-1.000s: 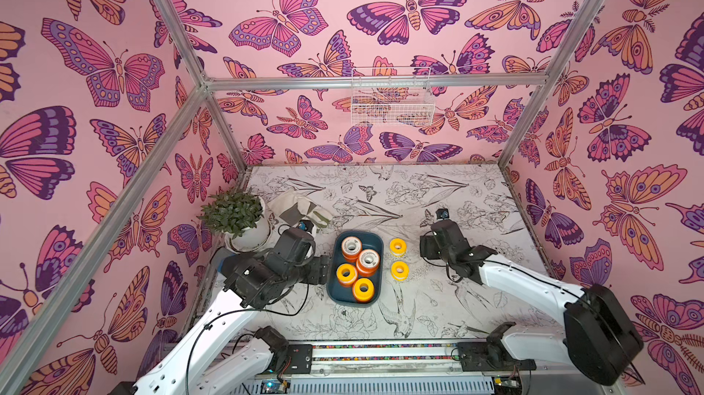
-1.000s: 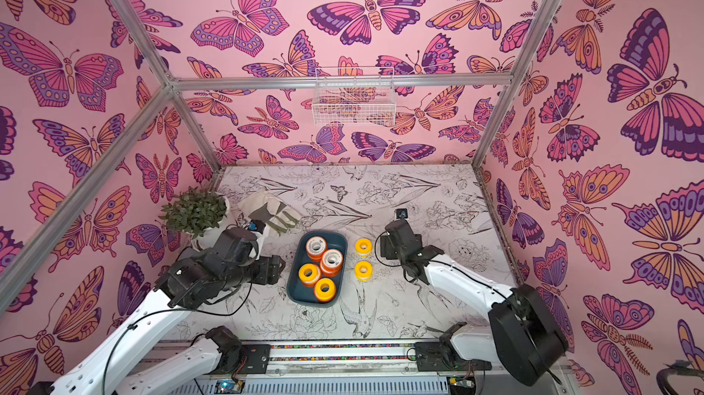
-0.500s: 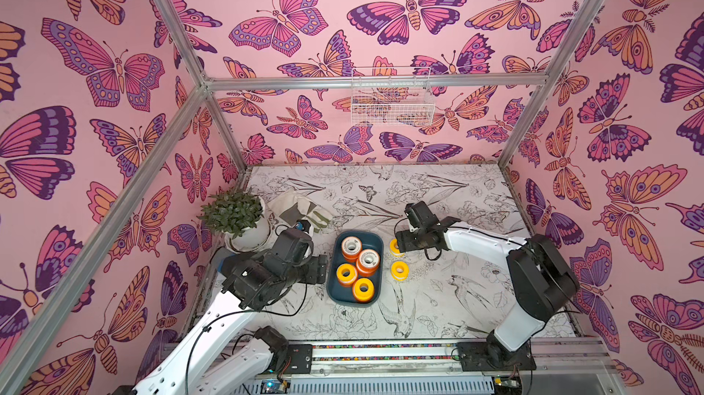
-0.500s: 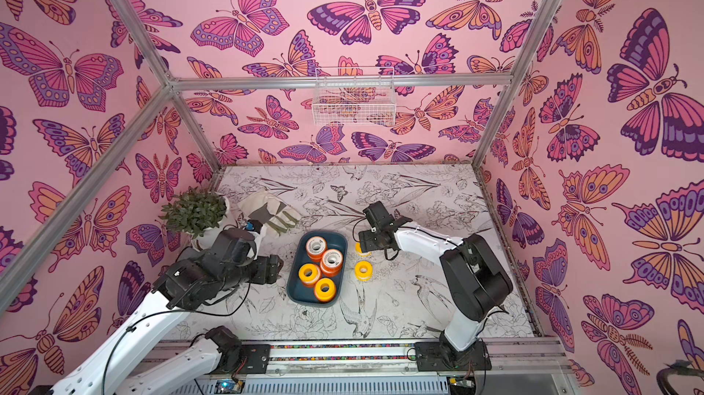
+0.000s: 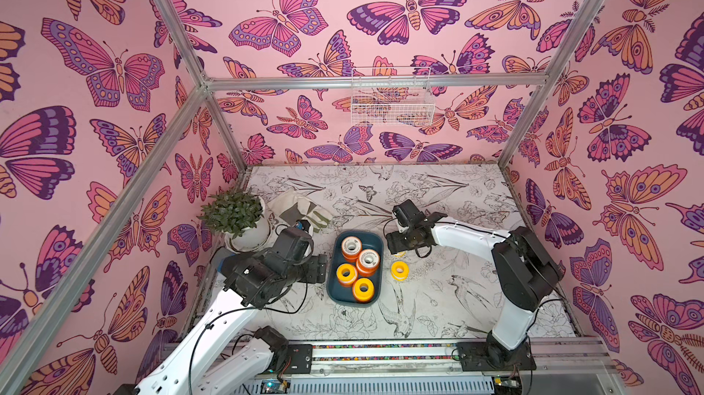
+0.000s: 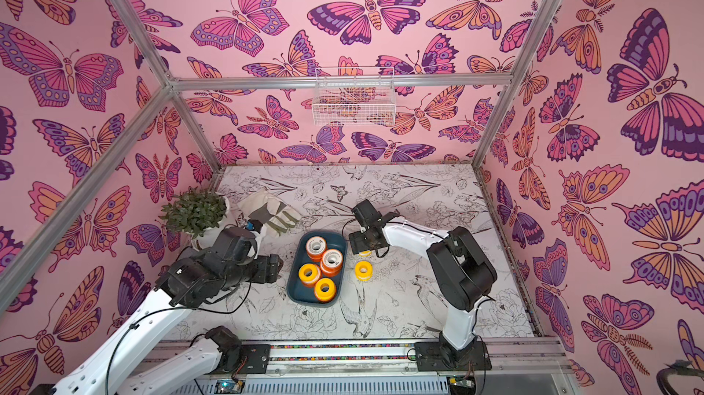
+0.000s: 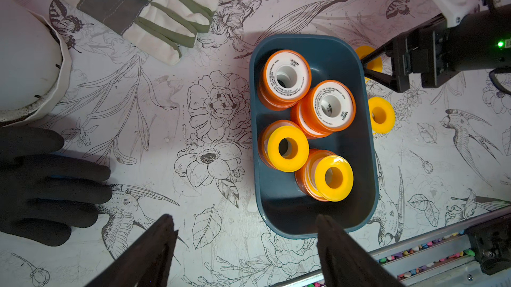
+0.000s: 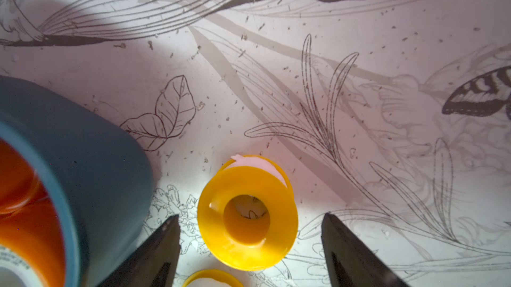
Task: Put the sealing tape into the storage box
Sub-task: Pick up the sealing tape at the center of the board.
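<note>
Storage box [image 7: 287, 211] sits on the table [image 7: 166, 100] and holds four spools. Left gripper [image 7: 243, 216] beside it, jaws spread, empty. Right gripper [image 8: 251, 215] spread around a loose yellow spool [image 8: 246, 233], gaps both sides. Two orange spools [image 7: 284, 75] read "VASEN", finer print illegible; two yellow-topped spools [image 7: 287, 147]. Second yellow spool [image 7: 381, 115] just outside the box.

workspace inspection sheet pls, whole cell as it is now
surface: printed table, dirt specks
job's things: box holds two white-faced spools and two yellow-topped spools; two yellow spools outside, beside it
clutter: plant, work glove, black glove
grippers: left gripper open, off the box's long left side; right gripper open, astride one outside spool, not touching
cables: black cable along left arm
surroundings: butterfly walls, wire basket
</note>
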You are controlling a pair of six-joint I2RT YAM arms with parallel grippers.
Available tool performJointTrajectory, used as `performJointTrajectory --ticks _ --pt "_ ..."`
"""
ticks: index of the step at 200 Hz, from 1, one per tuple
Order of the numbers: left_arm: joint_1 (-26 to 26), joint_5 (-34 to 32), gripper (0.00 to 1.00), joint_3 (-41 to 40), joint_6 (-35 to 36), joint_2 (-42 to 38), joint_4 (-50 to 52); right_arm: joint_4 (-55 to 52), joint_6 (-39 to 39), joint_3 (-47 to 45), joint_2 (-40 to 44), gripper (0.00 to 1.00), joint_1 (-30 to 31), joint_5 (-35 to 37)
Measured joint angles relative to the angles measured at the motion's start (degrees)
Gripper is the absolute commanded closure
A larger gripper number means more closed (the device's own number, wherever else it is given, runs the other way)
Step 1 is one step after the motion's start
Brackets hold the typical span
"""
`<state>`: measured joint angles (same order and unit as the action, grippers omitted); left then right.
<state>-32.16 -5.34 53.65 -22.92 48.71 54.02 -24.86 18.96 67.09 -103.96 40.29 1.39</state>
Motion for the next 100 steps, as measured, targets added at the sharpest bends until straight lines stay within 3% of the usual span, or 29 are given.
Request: performJointTrajectory --ticks 100 --pt "0.8 0.4 0.16 0.0 0.0 0.2 0.0 -2.6 -1.3 2.8 -4.2 0.26 1.7 0.7"
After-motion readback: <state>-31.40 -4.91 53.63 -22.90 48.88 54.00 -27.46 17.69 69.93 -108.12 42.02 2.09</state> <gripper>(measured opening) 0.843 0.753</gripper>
